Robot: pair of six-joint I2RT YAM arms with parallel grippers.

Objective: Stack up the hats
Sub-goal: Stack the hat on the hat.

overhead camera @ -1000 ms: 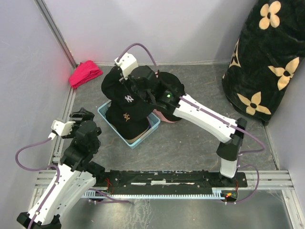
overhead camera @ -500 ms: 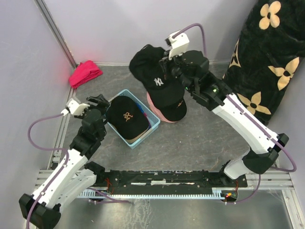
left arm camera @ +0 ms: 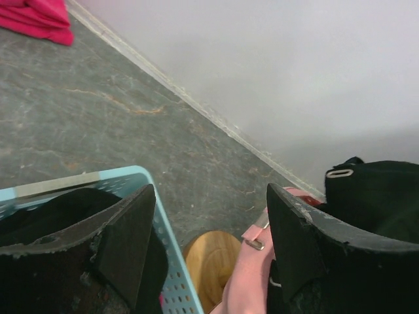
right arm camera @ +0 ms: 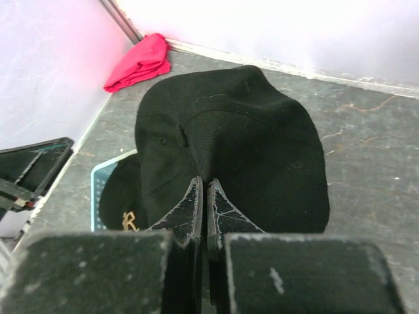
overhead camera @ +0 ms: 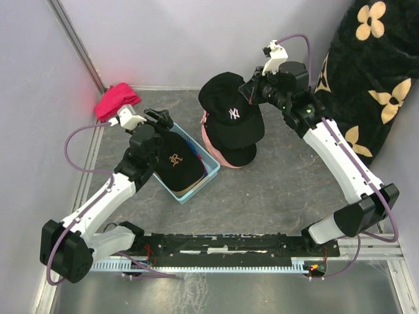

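Black cap with white logo (overhead camera: 230,118) pinched tight in right gripper (right arm camera: 203,186), hanging just above the pile of hats (overhead camera: 211,140); not yet set down. Left gripper (overhead camera: 160,121) spread wide over blue basket (overhead camera: 196,186), gripping nothing. Judging by this, leaves at least the gold-logo cap (overhead camera: 173,163) in the basket to stack.

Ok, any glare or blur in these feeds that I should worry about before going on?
Top external: sharp and evenly lit, only a reddish glow on the side wall beside the red cloth. Right wrist: back wall blown out white, black cap crisp, right tool blurred near the lens. Left wrist: left tool slightly soft, floor sharp.
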